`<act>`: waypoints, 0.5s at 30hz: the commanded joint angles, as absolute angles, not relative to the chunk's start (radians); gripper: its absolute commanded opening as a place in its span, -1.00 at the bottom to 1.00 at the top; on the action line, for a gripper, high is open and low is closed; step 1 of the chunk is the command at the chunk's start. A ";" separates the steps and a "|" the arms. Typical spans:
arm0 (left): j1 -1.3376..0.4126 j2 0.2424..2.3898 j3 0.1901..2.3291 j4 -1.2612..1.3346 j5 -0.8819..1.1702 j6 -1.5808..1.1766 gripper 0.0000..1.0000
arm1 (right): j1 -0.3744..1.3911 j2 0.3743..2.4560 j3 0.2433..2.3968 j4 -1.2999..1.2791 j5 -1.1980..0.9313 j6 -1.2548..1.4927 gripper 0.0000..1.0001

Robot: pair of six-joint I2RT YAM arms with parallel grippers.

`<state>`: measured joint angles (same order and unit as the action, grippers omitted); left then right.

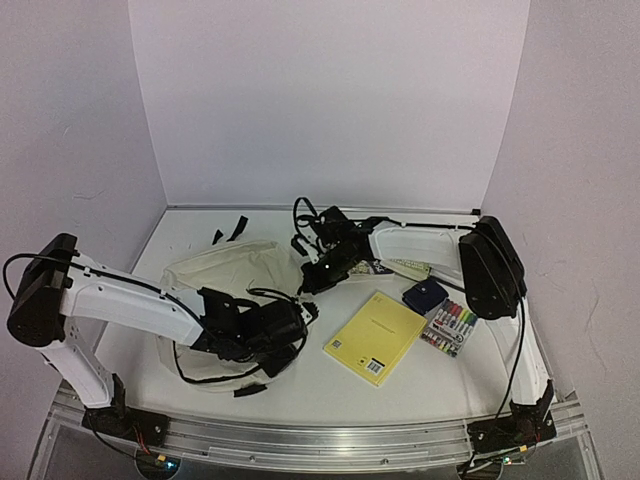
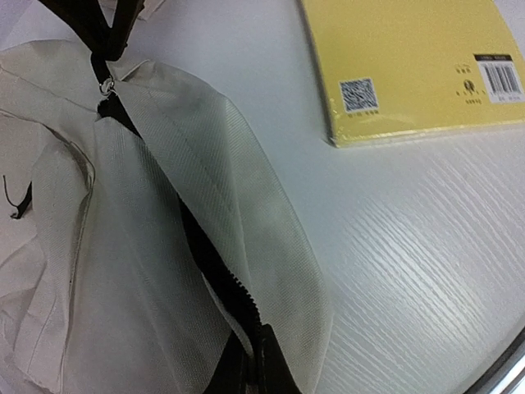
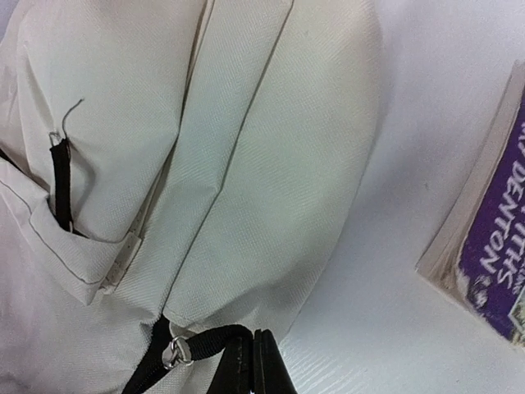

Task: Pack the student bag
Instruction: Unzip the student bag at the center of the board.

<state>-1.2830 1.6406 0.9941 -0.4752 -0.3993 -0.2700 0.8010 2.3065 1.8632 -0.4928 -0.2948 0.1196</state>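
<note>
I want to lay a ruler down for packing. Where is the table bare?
Bare table runs along the near edge, in front of the yellow notebook, right of the student bag. Crowded: navy pouch and marker pack sit close at the notebook's right.

A bag [image 1: 225,285] lies on the surface [image 1: 320,395] at nine o'clock from its middle. A notepad [image 1: 375,338] lies at four o'clock of the bag, near it but apart. A pouch [image 1: 425,295] sits at two o'clock of the notepad. A pack of markers [image 1: 449,328] lies just beside the pouch at five o'clock, and a book [image 1: 405,268] lies behind it at eleven o'clock.
</note>
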 commanded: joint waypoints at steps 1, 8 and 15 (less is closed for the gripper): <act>-1.205 1.669 1.091 -0.548 -0.345 -0.308 -0.85 | 0.733 2.302 1.962 -0.381 -0.148 0.126 -0.96; -1.061 1.737 1.186 -0.486 -0.274 -0.175 -0.84 | 0.690 2.204 1.888 -0.388 -0.160 0.136 0.05; -1.025 1.758 1.248 -0.559 -0.199 -0.157 -0.08 | 0.645 2.031 1.726 -0.422 -0.236 0.113 0.80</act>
